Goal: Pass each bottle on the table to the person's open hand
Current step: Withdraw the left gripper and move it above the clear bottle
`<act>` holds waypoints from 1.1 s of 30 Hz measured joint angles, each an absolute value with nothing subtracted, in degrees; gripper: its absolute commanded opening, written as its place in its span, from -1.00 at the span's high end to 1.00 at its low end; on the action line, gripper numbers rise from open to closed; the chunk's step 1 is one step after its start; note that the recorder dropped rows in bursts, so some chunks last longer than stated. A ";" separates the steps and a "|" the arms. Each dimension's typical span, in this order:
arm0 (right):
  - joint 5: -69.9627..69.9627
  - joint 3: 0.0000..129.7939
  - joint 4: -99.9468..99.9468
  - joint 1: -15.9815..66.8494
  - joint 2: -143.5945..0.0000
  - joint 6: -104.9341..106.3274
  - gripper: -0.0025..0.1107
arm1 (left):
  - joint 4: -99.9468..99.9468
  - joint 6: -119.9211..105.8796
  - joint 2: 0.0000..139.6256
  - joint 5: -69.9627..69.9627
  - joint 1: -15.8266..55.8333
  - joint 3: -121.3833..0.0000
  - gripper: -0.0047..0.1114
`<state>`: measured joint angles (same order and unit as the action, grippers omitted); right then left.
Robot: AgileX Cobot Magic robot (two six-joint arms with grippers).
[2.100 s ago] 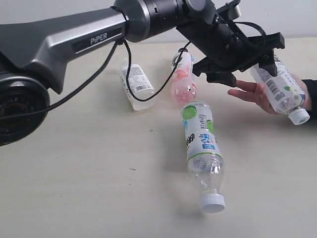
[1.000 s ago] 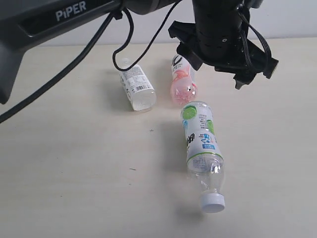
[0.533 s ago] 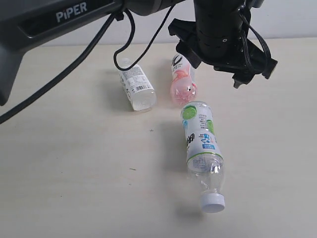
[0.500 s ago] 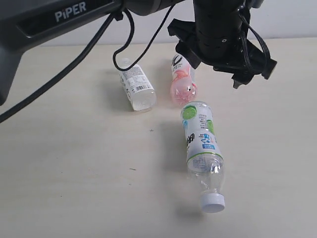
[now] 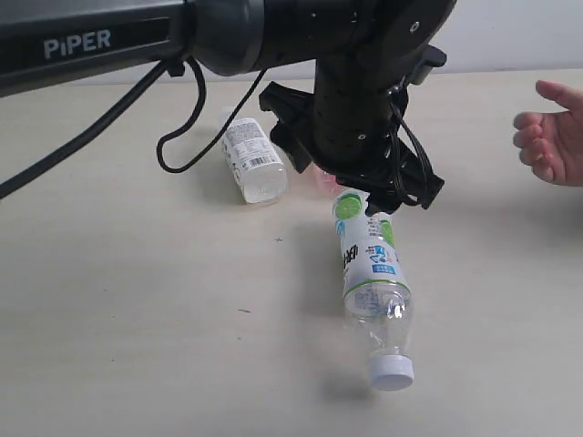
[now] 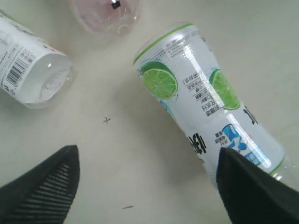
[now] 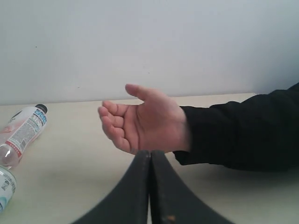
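Pale beige table (image 5: pixel 137 319) with three bottles lying flat on it. Nearest the camera, lime-labelled bottle (image 5: pixel 369 264), white cap at the near end. Further back, white-labelled bottle (image 5: pixel 250 162). Beside that, pink bottle (image 6: pixel 105 16), mostly hidden behind the left arm (image 5: pixel 346 100) in the exterior view. Above the base end of the lime-labelled bottle, left gripper (image 6: pixel 147 154), jaws spread wide, gripping nothing. Off to the right, well apart from the bottles, person's open hand (image 5: pixel 554 137), empty, fingers slightly curled, dark sleeve (image 7: pixel 243 130). Low before that hand, right gripper (image 7: pixel 149 156), jaws pressed together on nothing.
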<state>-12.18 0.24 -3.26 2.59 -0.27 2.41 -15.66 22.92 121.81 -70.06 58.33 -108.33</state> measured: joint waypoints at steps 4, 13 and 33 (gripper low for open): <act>-12.18 0.24 -3.26 2.59 -0.27 2.41 0.96 | -16.32 22.92 121.02 -70.06 58.20 -107.84 -0.40; -12.18 0.24 -3.26 2.59 -0.27 2.41 0.96 | -17.06 22.59 118.51 -70.06 53.80 -107.75 -0.40; -12.18 0.24 -3.26 2.59 -0.27 2.41 0.96 | -17.76 27.47 117.84 -66.85 43.11 -107.75 -0.40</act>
